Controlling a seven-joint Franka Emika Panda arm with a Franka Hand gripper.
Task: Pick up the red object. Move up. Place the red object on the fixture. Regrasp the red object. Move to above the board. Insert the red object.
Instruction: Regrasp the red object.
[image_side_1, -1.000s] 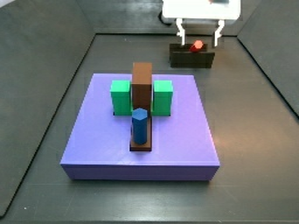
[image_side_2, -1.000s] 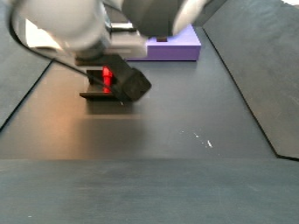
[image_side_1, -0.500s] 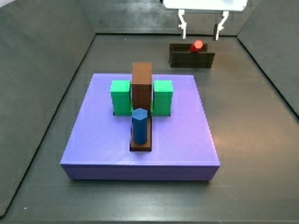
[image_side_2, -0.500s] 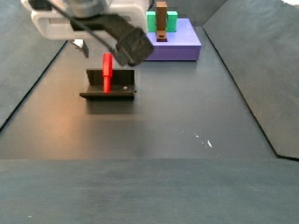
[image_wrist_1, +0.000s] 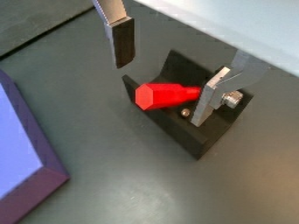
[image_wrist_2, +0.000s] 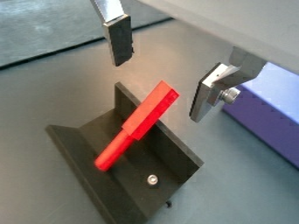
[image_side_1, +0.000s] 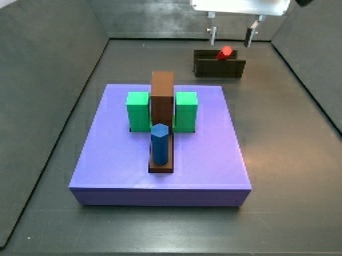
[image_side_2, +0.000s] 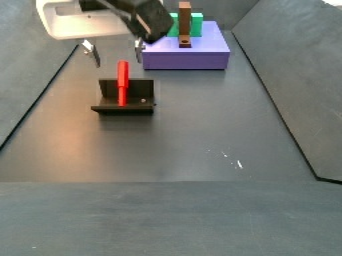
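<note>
The red object (image_wrist_2: 135, 127) is a short red peg leaning in the dark fixture (image_wrist_2: 128, 179); it also shows in a wrist view (image_wrist_1: 163, 94) and in both side views (image_side_1: 226, 51) (image_side_2: 122, 82). The fixture (image_side_1: 219, 65) (image_side_2: 123, 100) (image_wrist_1: 198, 114) stands on the dark floor beyond the board (image_side_1: 163, 150). My gripper (image_wrist_2: 160, 70) (image_wrist_1: 166, 72) is open and empty, just above the peg, with one finger on each side and neither touching it. In the side views it hangs over the fixture (image_side_1: 230, 33) (image_side_2: 114, 45).
The purple board (image_side_2: 187, 52) carries two green blocks (image_side_1: 139, 111), a brown bar (image_side_1: 163, 95) and a blue peg (image_side_1: 159, 143). Its edge shows in both wrist views (image_wrist_1: 21, 157) (image_wrist_2: 274, 114). Dark walls ring the floor.
My gripper has risen straight up from the fixture. The peg stays leaning in the fixture.
</note>
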